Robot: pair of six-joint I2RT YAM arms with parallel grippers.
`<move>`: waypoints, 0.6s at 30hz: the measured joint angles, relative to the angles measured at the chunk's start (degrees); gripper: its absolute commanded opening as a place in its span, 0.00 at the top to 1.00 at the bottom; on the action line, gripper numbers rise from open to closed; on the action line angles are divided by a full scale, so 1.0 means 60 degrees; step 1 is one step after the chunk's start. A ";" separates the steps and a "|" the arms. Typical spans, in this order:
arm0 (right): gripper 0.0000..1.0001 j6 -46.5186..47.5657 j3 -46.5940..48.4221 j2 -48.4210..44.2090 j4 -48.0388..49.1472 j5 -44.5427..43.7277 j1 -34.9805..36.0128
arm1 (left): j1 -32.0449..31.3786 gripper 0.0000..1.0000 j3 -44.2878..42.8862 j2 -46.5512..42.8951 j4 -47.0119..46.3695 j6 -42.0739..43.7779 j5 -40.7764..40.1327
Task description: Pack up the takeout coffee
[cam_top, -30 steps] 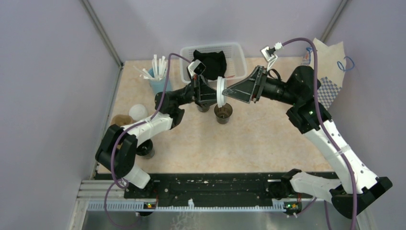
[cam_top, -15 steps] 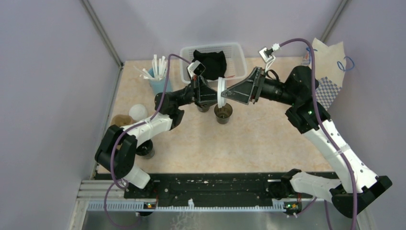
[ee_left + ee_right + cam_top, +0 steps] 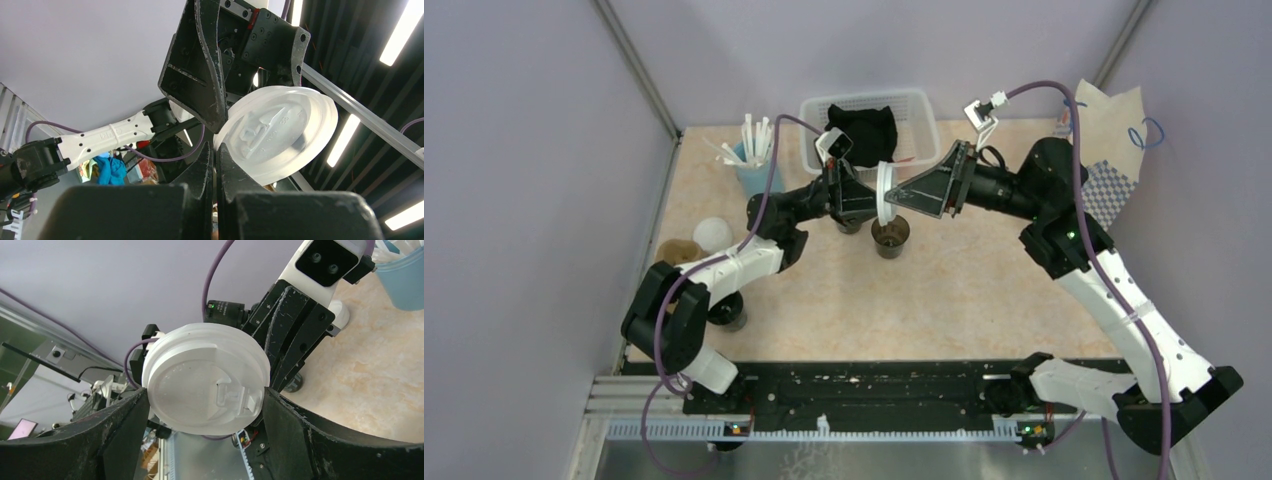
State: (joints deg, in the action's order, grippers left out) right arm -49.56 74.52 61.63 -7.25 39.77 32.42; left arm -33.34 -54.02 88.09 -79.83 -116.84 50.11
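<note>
Lilac walls close in a pale marbled table (image 3: 984,290), and both arms reach in over its middle. An open cup (image 3: 890,236) of dark coffee stands upright near the centre of the table. The white lid (image 3: 884,193) hangs on edge high in the air, between the two arms.

The left end effector (image 3: 215,150) is closed, its fingertips pinched on the lid's rim. The right end effector (image 3: 205,395) meets it from the opposite side. Its fingers are spread wide, one on each side of the lid and right against the rim. Whether they actually press on it cannot be told. The lid's top, with its sip tab, faces the right wrist camera.

A second cup (image 3: 849,226) stands just left of the open one, partly under the left end effector. A third cup (image 3: 727,314), dark on top, stands near the front left, half hidden by the left arm.

The brown pulp carrier (image 3: 676,250) lies by the left wall. A white-topped cup (image 3: 713,233) sits at its far right corner; whether it is seated in a socket cannot be told.

At the back, a white basket (image 3: 924,105) holds a black cloth (image 3: 862,128). To its left is a blue cup (image 3: 754,175) full of white sticks (image 3: 752,135). A tan paper piece (image 3: 1114,110) with a checkered patch leans in the back right corner.
</note>
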 measured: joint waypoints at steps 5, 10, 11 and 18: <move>0.24 0.0000 0.0000 0.0004 -0.0044 -0.0058 0.0062 | 0.0055 0.75 0.0157 -0.0157 0.0058 0.0095 -0.0029; 0.25 0.0036 0.0000 0.0000 -0.0288 -0.0459 0.0087 | 0.0248 0.40 0.0663 -0.0528 0.0313 0.0463 -0.0025; 0.25 0.0062 0.0007 0.0000 -0.0408 -0.0597 0.0087 | 0.0335 0.35 0.0816 -0.0678 0.0568 0.0634 0.0007; 0.25 0.1260 0.0790 0.0240 -0.3085 -0.2189 -0.0324 | 0.1534 0.04 0.1497 -0.3038 0.6357 0.3942 0.0233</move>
State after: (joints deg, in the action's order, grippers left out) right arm -42.00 79.26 63.07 -25.76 26.63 30.48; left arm -24.14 -45.04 69.87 -41.69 -93.19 51.51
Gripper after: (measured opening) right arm 0.757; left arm 0.900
